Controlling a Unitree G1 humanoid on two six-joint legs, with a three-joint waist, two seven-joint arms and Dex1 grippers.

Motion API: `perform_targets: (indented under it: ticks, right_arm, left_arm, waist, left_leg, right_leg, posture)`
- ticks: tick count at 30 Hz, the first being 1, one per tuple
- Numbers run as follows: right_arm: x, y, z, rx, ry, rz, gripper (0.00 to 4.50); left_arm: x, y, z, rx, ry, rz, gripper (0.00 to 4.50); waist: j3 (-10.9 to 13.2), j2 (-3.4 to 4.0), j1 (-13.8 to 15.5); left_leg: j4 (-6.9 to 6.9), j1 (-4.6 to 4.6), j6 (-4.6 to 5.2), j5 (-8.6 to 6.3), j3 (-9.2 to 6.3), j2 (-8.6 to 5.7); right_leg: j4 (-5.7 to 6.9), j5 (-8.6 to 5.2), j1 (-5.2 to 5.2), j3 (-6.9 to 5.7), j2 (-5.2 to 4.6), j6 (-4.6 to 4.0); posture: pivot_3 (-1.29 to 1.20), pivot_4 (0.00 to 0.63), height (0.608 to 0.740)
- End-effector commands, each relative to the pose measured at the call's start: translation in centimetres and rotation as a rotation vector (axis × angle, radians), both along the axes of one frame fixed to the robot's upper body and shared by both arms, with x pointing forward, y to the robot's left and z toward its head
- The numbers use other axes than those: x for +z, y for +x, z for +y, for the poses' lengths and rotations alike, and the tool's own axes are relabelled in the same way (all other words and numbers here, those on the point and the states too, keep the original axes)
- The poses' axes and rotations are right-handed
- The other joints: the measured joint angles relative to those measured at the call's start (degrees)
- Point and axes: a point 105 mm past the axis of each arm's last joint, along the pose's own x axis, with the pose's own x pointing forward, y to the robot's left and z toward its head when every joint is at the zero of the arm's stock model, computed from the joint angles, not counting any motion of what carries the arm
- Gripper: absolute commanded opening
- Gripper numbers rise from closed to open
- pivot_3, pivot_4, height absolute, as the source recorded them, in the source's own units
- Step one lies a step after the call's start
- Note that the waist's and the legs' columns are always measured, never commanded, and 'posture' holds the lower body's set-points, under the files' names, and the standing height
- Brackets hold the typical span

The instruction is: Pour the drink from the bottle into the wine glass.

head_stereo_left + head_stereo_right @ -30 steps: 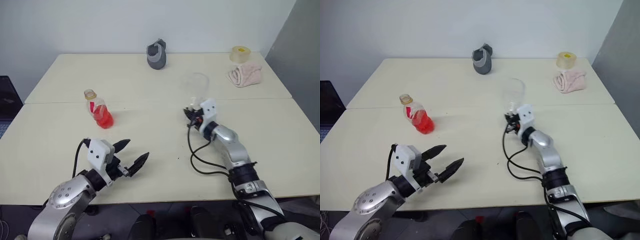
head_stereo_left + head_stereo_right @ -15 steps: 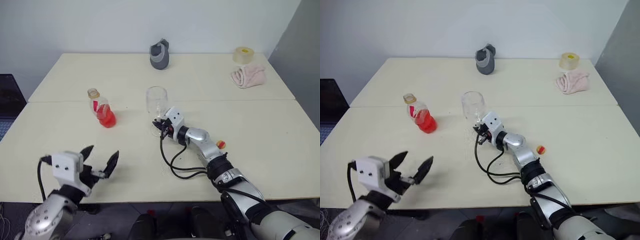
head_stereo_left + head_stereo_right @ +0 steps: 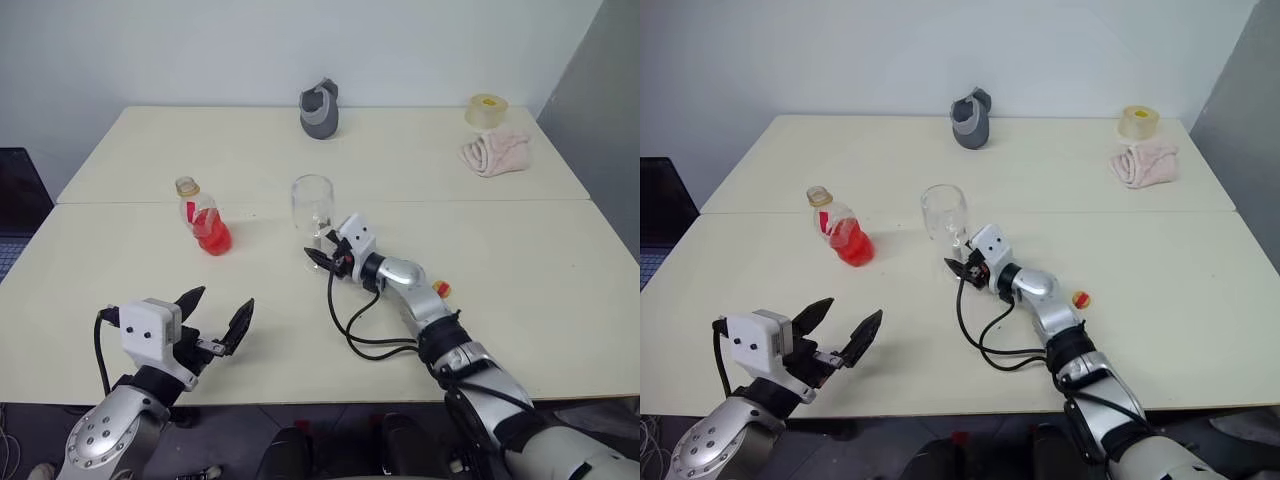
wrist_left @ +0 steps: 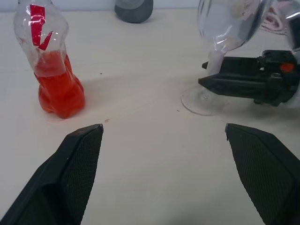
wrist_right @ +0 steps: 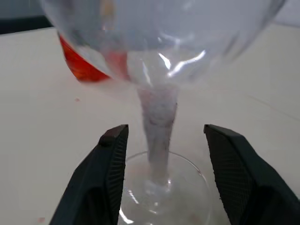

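From the head view, the wine glass (image 3: 314,208) is standing upright near the middle of the desk (image 3: 520,260), with the right gripper (image 3: 322,258) at its foot, at about 5 o'clock from the bowl. A second ago the glass was further to the right and gripped tight; now it is sitting closer to the bottle (image 3: 205,216), which is standing at 9 o'clock from it with the red drink (image 3: 213,237) in its lower half. The left gripper (image 3: 215,315) is hanging near the front edge with its jaws wide apart, holding nothing.

In the left wrist view, the bottle (image 4: 52,70) and the glass (image 4: 220,51) are both standing ahead of the spread black fingers (image 4: 77,157).

In the right wrist view, the jaws are opening, one on each side of the stem (image 5: 158,126), no longer touching it. The glass looks set down, so picking up the bottle probably comes next.
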Motion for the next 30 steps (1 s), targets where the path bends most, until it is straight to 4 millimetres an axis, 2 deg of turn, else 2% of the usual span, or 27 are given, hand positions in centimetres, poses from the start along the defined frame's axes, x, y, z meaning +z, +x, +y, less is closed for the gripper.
perform_targets:
  ticks: [1, 4, 7, 11, 13, 16, 19, 23, 30]
  right_arm:
    - [1.8, -1.5, -0.9, 0.039, 0.018, -0.036, 2.77]
    - [2.1, -3.9, -3.4, 0.067, 0.0, -0.028, 2.77]
    - [3.1, -6.1, -5.1, 0.103, -0.011, -0.027, 2.77]
    - [5.0, -10.1, -5.6, 0.298, 0.016, -0.075, 2.77]
    - [5.6, -11.1, -5.5, 0.345, 0.041, -0.055, 2.77]
    - [5.9, -11.7, -5.2, 0.38, 0.03, -0.059, 2.77]
    - [6.3, -11.0, -4.8, 0.359, 0.033, -0.077, 2.77]
    - [7.1, -10.5, -4.6, 0.334, 0.058, -0.083, 2.77]
    - [7.2, -11.0, -4.6, 0.324, 0.064, -0.082, 2.77]
  left_arm:
    - [0.0, 0.8, 1.8, 0.077, 0.014, -0.016, 4.5]
    - [0.2, 2.1, 1.8, 0.051, 0.117, -0.067, 4.5]
    - [0.5, 3.6, 2.5, 0.099, 0.13, -0.106, 4.5]
    - [1.1, 6.5, 3.3, 0.154, 0.141, -0.16, 4.5]
    - [1.5, 7.7, 3.4, 0.152, 0.14, -0.184, 4.5]
    - [2.0, 8.8, 3.9, 0.152, 0.146, -0.206, 4.5]
    - [2.4, 9.8, 4.6, 0.161, 0.149, -0.216, 4.5]
    - [2.5, 10.0, 4.8, 0.168, 0.141, -0.222, 4.5]
    - [2.3, 10.9, 5.0, 0.18, 0.124, -0.219, 4.5]
  waist:
    - [0.0, -0.01, 0.3]
    - [0.0, 0.0, 0.8]
    - [0.0, -0.01, 1.1]
    - [0.0, -0.03, 1.0]
    - [0.0, -0.07, 0.8]
    - [0.0, -0.09, 0.8]
    - [0.0, -0.1, 0.9]
    - [0.0, -0.1, 1.0]
    - [0.0, -0.1, 1.1]
  left_leg:
    - [0.0, 0.0, 0.0, 0.0, -0.01, 0.0]
    - [0.02, -0.02, 0.0, 0.0, -0.02, -0.01]
    - [0.02, -0.04, 0.0, 0.0, -0.03, -0.01]
    - [0.03, -0.02, 0.0, 0.0, -0.01, -0.05]
    - [0.03, -0.02, 0.0, 0.0, 0.0, -0.06]
    - [0.02, -0.01, -0.01, 0.0, -0.01, -0.06]
    - [0.02, 0.0, -0.01, 0.0, -0.01, -0.05]
    - [0.03, -0.02, -0.01, 0.0, -0.04, -0.03]
    - [0.05, -0.04, -0.02, 0.0, -0.08, -0.02]
  right_leg:
    - [-0.01, 0.0, 0.01, -0.01, -0.01, 0.0]
    - [-0.02, 0.0, 0.01, -0.01, -0.03, 0.01]
    - [-0.04, -0.01, 0.01, -0.02, -0.05, 0.01]
    - [-0.04, -0.01, 0.02, -0.04, -0.01, 0.02]
    - [-0.05, -0.01, 0.02, -0.06, 0.01, 0.02]
    - [-0.04, 0.0, 0.02, -0.06, 0.01, 0.01]
    - [-0.03, 0.0, 0.01, -0.06, 0.0, 0.01]
    - [-0.03, 0.0, 0.0, -0.07, -0.03, 0.02]
    - [-0.04, 0.0, 0.0, -0.09, -0.09, 0.02]
  posture:
    - [0.0, 0.15, 0.74]
    - [0.0, 0.15, 0.74]
    - [0.0, 0.15, 0.74]
    - [0.0, 0.15, 0.74]
    - [0.0, 0.15, 0.74]
    - [0.0, 0.15, 0.74]
    - [0.0, 0.15, 0.74]
    - [0.0, 0.15, 0.74]
    - [0.0, 0.15, 0.74]
